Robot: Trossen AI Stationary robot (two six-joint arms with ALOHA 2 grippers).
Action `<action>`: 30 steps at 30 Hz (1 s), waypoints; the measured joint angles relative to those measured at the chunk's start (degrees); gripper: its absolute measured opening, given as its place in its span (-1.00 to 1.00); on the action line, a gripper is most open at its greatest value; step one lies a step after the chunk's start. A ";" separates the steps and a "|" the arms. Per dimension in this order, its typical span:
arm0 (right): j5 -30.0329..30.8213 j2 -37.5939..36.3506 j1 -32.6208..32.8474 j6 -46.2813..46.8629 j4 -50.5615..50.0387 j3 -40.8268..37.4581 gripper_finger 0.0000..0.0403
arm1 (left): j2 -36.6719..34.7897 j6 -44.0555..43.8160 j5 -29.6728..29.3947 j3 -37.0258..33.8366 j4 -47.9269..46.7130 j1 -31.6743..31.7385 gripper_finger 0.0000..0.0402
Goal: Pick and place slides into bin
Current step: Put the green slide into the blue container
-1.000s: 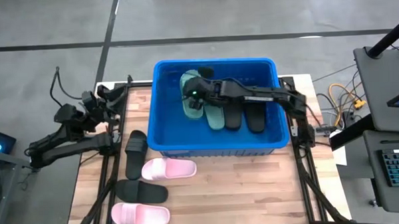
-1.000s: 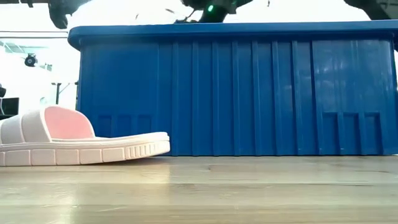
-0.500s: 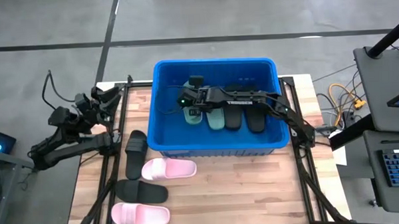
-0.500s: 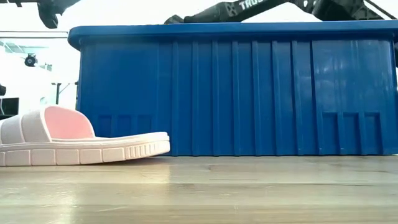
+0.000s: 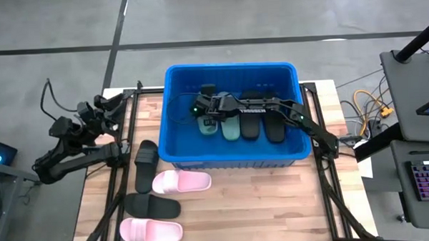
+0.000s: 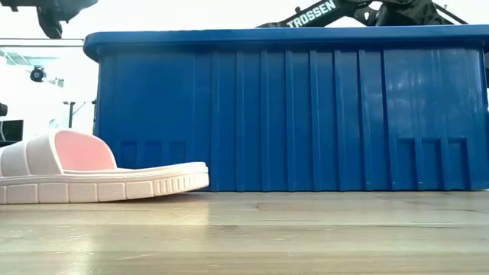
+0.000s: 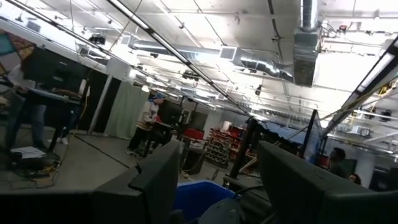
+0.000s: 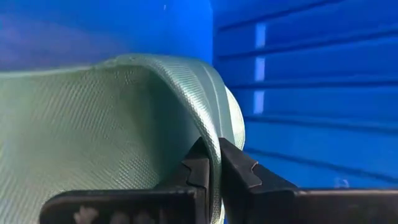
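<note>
The green slide (image 8: 106,130) held by the right gripper (image 5: 208,108) is inside the bin (image 5: 230,70), at its left half. The jaws are closed on the edge of its strap, as the right wrist view shows. In the high view its long axis runs front to back across the bin; which end is the toe I cannot tell. Just right of it another green slide (image 5: 231,125) and two black slides (image 5: 250,123) (image 5: 272,125) lie side by side on the bin floor, all parallel, long axes front to back.

Outside, on the tabletop (image 5: 260,205) left of and in front of the bin: one black slide (image 5: 145,166) lying front to back, and a pink slide (image 5: 181,182), a black one (image 5: 152,206) and another pink one (image 5: 150,231) lying left to right.

The left gripper (image 5: 116,102) hangs off the tabletop's left rear corner, jaws open and empty.
</note>
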 joint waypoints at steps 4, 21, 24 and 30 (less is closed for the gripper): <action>-0.39 0.00 -0.39 -0.26 1.06 0.00 -0.94 | -0.67 1.28 0.00 0.00 -0.27 -0.01 0.00; -3.91 0.23 -3.17 3.01 -1.15 -1.80 -0.94 | -0.69 1.28 0.02 0.00 -0.29 -0.01 0.00; -6.94 0.39 -3.34 3.33 -1.54 -2.49 -0.93 | -0.59 1.22 0.03 0.00 -0.30 -0.01 0.00; -4.52 0.28 -3.21 6.40 -1.37 -3.08 -0.79 | -0.70 1.15 0.04 0.00 -0.30 -0.02 0.00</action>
